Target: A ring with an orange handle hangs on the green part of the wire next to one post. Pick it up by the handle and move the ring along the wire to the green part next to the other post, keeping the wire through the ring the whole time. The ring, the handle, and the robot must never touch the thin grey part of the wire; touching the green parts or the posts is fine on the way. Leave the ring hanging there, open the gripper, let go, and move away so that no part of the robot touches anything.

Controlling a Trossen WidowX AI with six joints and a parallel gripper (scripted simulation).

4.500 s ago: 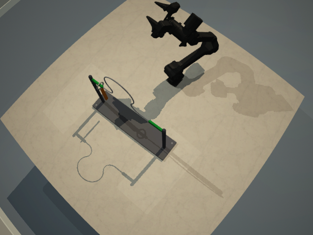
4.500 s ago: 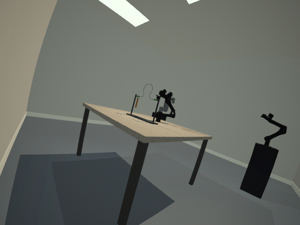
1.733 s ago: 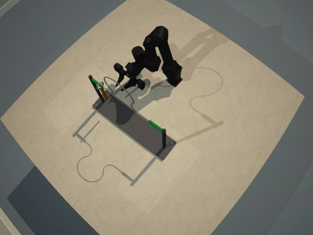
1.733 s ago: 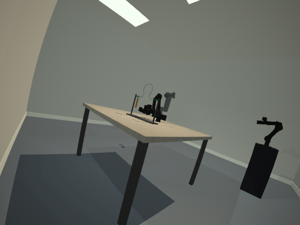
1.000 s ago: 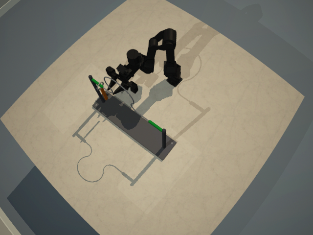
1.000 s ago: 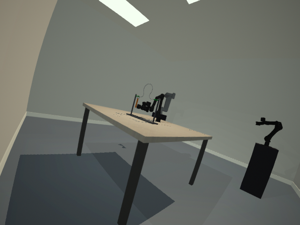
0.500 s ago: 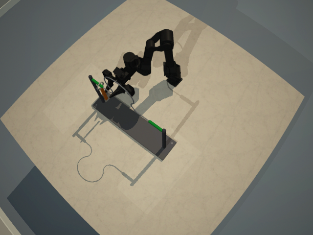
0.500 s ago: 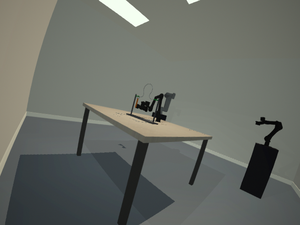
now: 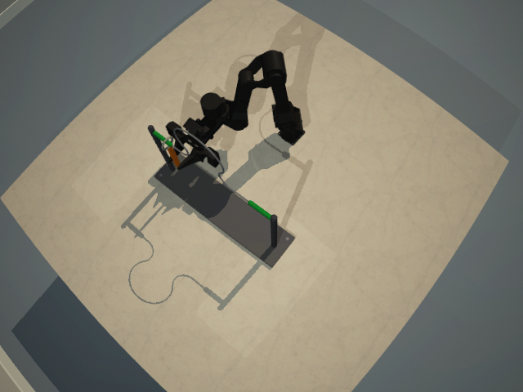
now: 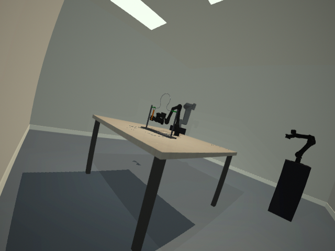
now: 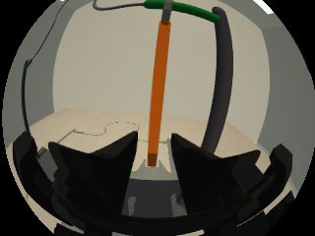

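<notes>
The ring [image 11: 167, 12] hangs around the green part [image 11: 189, 9] [image 9: 158, 135] next to the far-left post [image 9: 160, 147] [image 11: 224, 64] in the top view. Its orange handle [image 9: 173, 156] [image 10: 153, 114] [image 11: 157, 84] points down. My gripper [image 11: 154, 137] is partly open, with one finger on each side of the handle's lower portion. The wrist view shows gaps on both sides of the handle. The other green part [image 9: 260, 209] [image 11: 28, 64] is beside the other post [image 9: 274, 232]. Where the fingertips overlap the handle in the top view, detail is small.
The thin grey wire [image 10: 166, 93] [image 11: 118, 7] arches high between the green parts and overlaps my gripper in the top view. Both posts stand on a dark base [image 9: 249, 228] on the table. In the wrist view, the nearer post is just right of the handle.
</notes>
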